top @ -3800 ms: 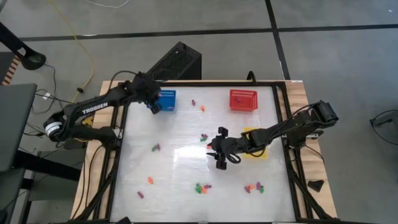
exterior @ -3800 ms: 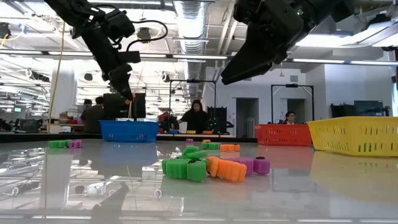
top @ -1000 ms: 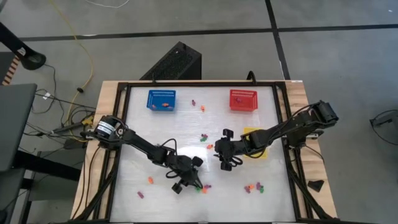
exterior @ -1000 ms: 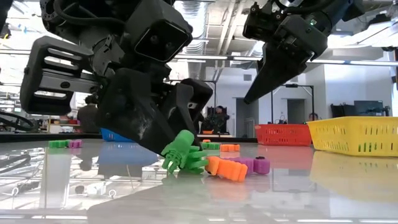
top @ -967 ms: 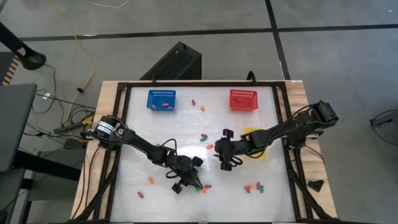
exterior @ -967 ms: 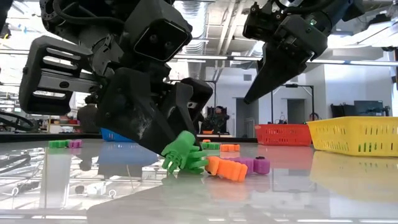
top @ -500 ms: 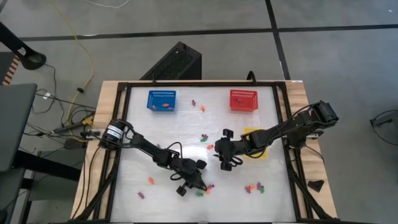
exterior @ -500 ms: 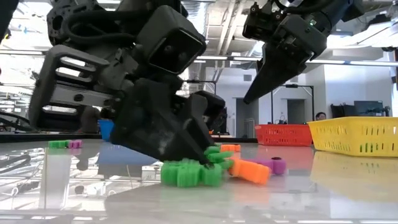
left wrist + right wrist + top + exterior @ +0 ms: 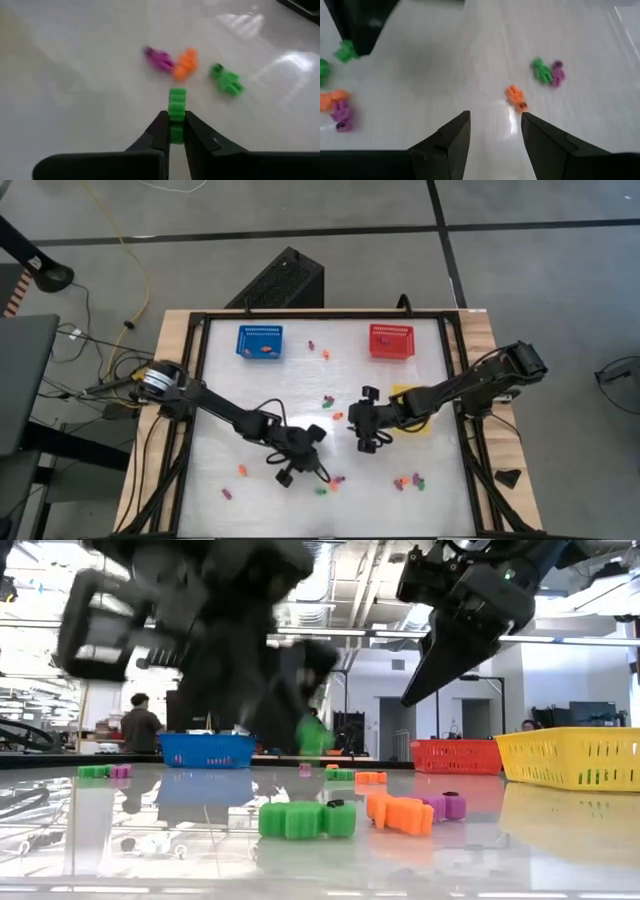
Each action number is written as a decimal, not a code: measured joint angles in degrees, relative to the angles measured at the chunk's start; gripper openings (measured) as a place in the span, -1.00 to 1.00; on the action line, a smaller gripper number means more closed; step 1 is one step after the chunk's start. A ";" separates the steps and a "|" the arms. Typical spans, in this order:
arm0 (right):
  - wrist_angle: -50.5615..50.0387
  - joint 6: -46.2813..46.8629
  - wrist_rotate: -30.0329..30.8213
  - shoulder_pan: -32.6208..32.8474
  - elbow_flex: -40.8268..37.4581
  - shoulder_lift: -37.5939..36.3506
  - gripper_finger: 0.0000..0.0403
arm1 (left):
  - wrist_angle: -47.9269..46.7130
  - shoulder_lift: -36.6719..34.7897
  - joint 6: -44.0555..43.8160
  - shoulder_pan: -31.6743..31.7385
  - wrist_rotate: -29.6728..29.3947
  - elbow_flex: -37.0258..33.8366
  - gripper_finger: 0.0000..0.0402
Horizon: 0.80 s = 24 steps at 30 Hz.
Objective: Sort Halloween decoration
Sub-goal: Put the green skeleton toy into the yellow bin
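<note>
Near the middle of the table's front half, the left gripper point(image 9: 172, 131) is holding a green trinket point(image 9: 176, 107) pinched between its two fingers, clear of the table top point(image 9: 290, 395); the low view confirms this, showing the same green trinket point(image 9: 315, 735) hanging in the air above the surface. Below and just ahead of it, a small cluster is lying on the table: another green piece point(image 9: 227, 82), an orange piece point(image 9: 185, 63) and a purple piece point(image 9: 159, 58), the last two touching. The right gripper point(image 9: 492, 131) is hovering near the table's centre with its fingers parted and nothing between them, looking down on an orange trinket point(image 9: 515, 96) with a green and purple pair point(image 9: 547, 71) beyond it. Further trinkets are scattered about the table top, with the blue basket point(image 9: 260, 340) and the red basket point(image 9: 390, 340) standing at the far edge and the yellow basket point(image 9: 570, 758) partly hidden under the right arm. In the inspector's judgement, the step in hand is the carrying of one picked green trinket toward its basket. The next move is calling for a firm grip during transport, a raised path over the scattered pieces, and a release above the correct basket; which basket takes green cannot be determined from these views.
</note>
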 joint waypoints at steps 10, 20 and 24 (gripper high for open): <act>-8.66 7.24 13.81 7.43 0.86 -12.53 0.02 | 13.29 -0.19 5.20 6.89 -6.92 0.12 -0.91; -8.11 7.10 42.12 21.28 0.92 -18.00 0.02 | 34.12 16.28 -4.07 14.67 -3.48 13.09 -0.91; -8.06 6.91 46.75 23.67 0.92 -18.37 0.02 | 29.73 23.72 -5.67 16.48 -2.40 24.00 -0.91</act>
